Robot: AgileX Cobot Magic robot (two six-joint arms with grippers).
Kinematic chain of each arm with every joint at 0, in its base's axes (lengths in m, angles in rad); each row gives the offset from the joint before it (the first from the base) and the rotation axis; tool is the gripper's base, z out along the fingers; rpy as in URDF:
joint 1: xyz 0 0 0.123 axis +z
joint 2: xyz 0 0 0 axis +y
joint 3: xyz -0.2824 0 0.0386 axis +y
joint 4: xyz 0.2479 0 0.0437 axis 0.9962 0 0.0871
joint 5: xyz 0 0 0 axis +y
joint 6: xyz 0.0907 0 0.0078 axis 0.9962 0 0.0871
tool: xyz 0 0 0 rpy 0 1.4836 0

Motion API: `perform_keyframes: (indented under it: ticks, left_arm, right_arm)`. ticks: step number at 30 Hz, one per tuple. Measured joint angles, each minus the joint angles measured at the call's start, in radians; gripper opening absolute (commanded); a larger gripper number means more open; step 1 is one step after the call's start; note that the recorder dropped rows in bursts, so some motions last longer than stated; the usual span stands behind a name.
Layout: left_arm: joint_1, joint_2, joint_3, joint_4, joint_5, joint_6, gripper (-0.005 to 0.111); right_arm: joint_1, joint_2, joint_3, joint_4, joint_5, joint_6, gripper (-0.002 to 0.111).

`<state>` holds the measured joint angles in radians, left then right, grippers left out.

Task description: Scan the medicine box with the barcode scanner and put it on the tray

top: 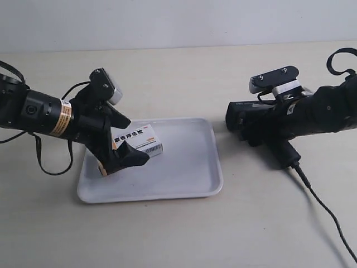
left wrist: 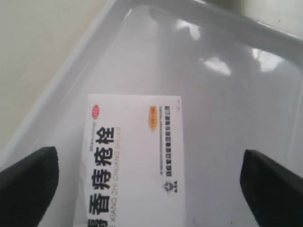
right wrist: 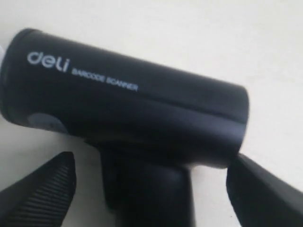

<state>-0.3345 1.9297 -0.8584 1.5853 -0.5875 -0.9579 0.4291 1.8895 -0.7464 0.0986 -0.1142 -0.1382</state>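
Right now the small white cardboard medicine box (top: 137, 140) with Chinese print and a barcode lies in the flat white plastic tray (top: 189, 173), toward its left side, and the tray rests on the pale worktop (top: 178, 234). The left claw (top: 124, 139), on the arm at the exterior view's left, sits over that box with its black fingers (left wrist: 28, 184) spread wide on either side of it. In the left wrist view the box (left wrist: 135, 161) lies flat between the two pads with tray showing on both sides, so the claw grips nothing.

To the right of the tray, the black pistol-shaped barcode scanner (top: 268, 131) lies on the worktop, its head pointing left toward the tray and its black cable (top: 323, 212) trailing toward the near right. The right claw (top: 273, 137) is at the scanner. In the right wrist view its ribbed fingers (right wrist: 42, 198) flank the scanner (right wrist: 128, 109) near the handle, with worktop visible in the gaps; whether they touch it cannot be told.
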Motion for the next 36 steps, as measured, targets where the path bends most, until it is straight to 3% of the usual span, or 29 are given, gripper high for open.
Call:
perform_keyframes:
  ticks: [3,5,6,7,10,11,15,24,32,36]
  left_arm:
    - [0.000,-0.106,0.000,0.108,-0.001,-0.114,0.101]
    - [0.000,-0.197,0.000,0.143,-0.002,-0.214,0.081]
    - [0.000,-0.229,0.000,0.147,-0.004,-0.247,0.060]
    - [0.000,-0.290,0.011,0.148,-0.015,-0.281,0.050]
    - [0.000,-0.389,0.045,0.151,-0.026,-0.333,0.007]
    - [0.000,-0.418,0.056,0.153,-0.026,-0.346,0.001]
    - [0.000,-0.579,0.131,0.160,0.041,-0.423,0.003]
    - [0.000,-1.011,0.435,-0.014,0.320,-0.468,0.003]
    - [0.000,-1.448,0.714,-0.154,0.578,-0.479,0.003]
    - [0.000,-1.630,0.768,-0.166,0.597,-0.487,0.003]
  right_arm:
    - [0.000,-0.130,-0.002,0.000,0.085,0.002,0.083]
    - [0.000,-0.256,-0.002,0.000,0.163,0.002,0.082]
    - [0.000,-0.314,-0.002,0.000,0.198,0.002,0.076]
    - [0.000,-0.405,-0.002,0.000,0.240,0.004,0.071]
    - [0.000,-0.547,0.004,0.000,0.281,0.004,0.046]
    - [0.000,-0.587,0.012,0.000,0.281,0.004,0.036]
    - [0.000,-0.781,0.100,0.000,0.209,0.004,0.000]
    - [0.000,-1.080,0.340,0.073,0.075,0.015,0.000]
    - [0.000,-1.142,0.378,0.085,0.080,0.017,0.000]
    - [0.000,-1.142,0.379,0.085,0.080,0.017,0.000]
